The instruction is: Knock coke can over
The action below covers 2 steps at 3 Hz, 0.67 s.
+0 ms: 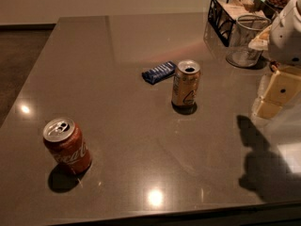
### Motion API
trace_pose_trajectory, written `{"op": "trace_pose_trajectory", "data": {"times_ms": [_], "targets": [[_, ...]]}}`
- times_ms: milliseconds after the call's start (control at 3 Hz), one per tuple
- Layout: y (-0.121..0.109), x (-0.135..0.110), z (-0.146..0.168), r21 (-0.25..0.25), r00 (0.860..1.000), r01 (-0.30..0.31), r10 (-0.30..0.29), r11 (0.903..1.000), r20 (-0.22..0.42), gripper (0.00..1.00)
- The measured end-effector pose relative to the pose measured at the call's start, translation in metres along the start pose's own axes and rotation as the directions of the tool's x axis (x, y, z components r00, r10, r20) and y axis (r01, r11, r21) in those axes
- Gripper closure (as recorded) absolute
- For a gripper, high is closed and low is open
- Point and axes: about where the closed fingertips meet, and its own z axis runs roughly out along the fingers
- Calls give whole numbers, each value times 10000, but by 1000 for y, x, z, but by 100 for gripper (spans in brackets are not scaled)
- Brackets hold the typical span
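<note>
The red coke can [67, 145] with white script and a silver top stands upright near the front left of the grey table [141, 41]. My gripper [275, 95] is at the right edge of the view, above the table's right side, far to the right of the coke can. Its cream-coloured fingers [277, 91] point down and left, and its shadow falls on the table at the front right. It holds nothing that I can see.
A gold can [186, 84] stands upright mid-table. A blue snack packet [159, 72] lies just left of it. A black wire rack [230, 15] and a clear glass [247, 41] stand at the back right. The table's front edge runs along the bottom.
</note>
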Motion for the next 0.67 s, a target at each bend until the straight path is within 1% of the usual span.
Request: {"op": "trace_pose_trajectory", "data": {"times_ms": [333,667], "targets": [[0,0,0,2,10000,0,0,10000,2,0],[0,-6,-3,-13,9995,-28,28,10000,312,0]]}}
